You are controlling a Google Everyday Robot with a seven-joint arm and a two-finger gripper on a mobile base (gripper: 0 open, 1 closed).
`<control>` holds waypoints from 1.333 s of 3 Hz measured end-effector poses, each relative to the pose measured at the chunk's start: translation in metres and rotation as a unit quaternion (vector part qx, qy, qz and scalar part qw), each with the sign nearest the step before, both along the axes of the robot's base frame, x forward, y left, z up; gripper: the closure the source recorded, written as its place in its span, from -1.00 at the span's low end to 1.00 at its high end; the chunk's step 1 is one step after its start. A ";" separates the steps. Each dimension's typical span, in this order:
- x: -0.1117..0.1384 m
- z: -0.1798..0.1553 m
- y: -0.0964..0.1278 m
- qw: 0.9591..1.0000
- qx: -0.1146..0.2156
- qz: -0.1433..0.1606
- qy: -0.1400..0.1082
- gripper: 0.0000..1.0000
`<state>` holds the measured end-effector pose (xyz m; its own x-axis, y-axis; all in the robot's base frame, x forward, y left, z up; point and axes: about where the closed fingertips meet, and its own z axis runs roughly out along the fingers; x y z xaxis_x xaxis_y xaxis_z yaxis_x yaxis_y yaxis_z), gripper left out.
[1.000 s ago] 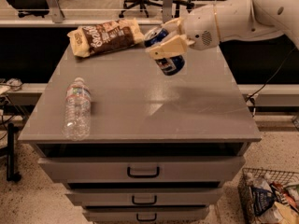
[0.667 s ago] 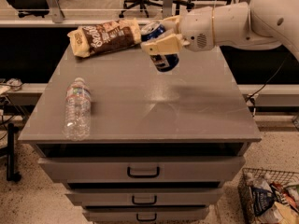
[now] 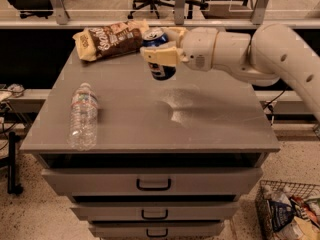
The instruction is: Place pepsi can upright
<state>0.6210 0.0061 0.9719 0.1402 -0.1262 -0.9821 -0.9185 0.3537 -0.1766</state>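
Note:
The dark-blue pepsi can (image 3: 160, 70) with its silver top up is held almost upright in the air, above the back middle of the grey cabinet top (image 3: 210, 119). My gripper (image 3: 161, 55) comes in from the right on a white arm and is shut on the pepsi can, one cream finger (image 3: 159, 57) crossing its front. The can's bottom hangs clear of the surface.
A brown snack bag (image 3: 111, 39) lies at the back left of the top, just left of the can. A clear water bottle (image 3: 83, 115) lies on its side at the front left. Drawers sit below; a wire basket (image 3: 287, 211) stands on the floor, right.
The gripper has carried the can a little to the left, and the can now stands more upright in the grip.

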 end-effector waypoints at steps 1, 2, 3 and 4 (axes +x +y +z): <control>0.009 -0.010 0.014 0.999 0.049 0.001 -0.014 1.00; 0.017 -0.020 0.018 0.997 0.074 0.011 -0.013 0.66; 0.018 -0.033 0.018 0.997 0.079 0.024 -0.010 0.20; 0.015 -0.047 0.018 0.996 0.082 0.033 -0.004 -0.28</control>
<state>0.6357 0.0239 0.9245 0.1501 0.0457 -0.9876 -0.9399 0.3165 -0.1282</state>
